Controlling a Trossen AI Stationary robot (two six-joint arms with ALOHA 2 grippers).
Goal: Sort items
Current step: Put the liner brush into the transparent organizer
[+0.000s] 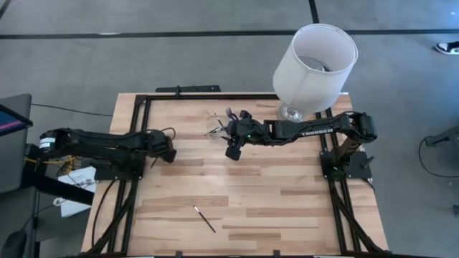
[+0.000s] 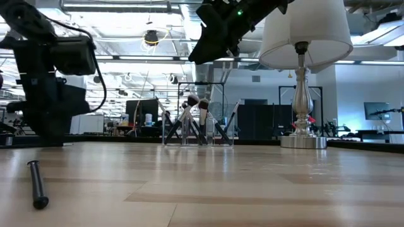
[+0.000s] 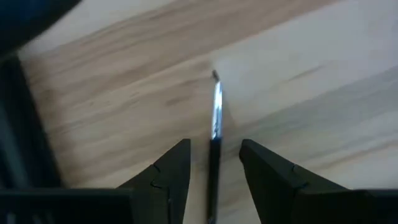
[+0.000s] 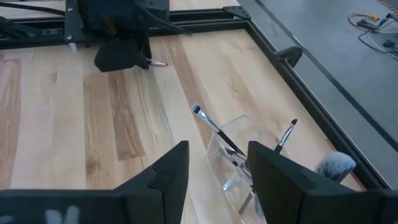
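Observation:
The items are slim makeup brushes. One brush (image 3: pixel 216 121) with a silvery ferrule lies on the wood at the table's left, between the fingers of my left gripper (image 3: pixel 214 149). That gripper (image 1: pixel 165 153) points steeply down and is open, with a gap showing on both sides of the brush. The brush's tip (image 4: pixel 158 63) pokes out past the gripper. Several brushes (image 4: pixel 214 127) lean inside a clear container (image 4: pixel 239 165) at the far middle. My right gripper (image 4: pixel 214 158) hangs open above it, holding nothing. Another brush (image 1: pixel 204 218) lies flat near the table's near edge.
A big lamp with a white shade (image 1: pixel 314 61) stands on its silvery base (image 2: pixel 303 140) at the far right corner. Black frame rails (image 1: pixel 136 129) run along the table's left, right and far edges. Bare wood spreads across the table's middle and near part.

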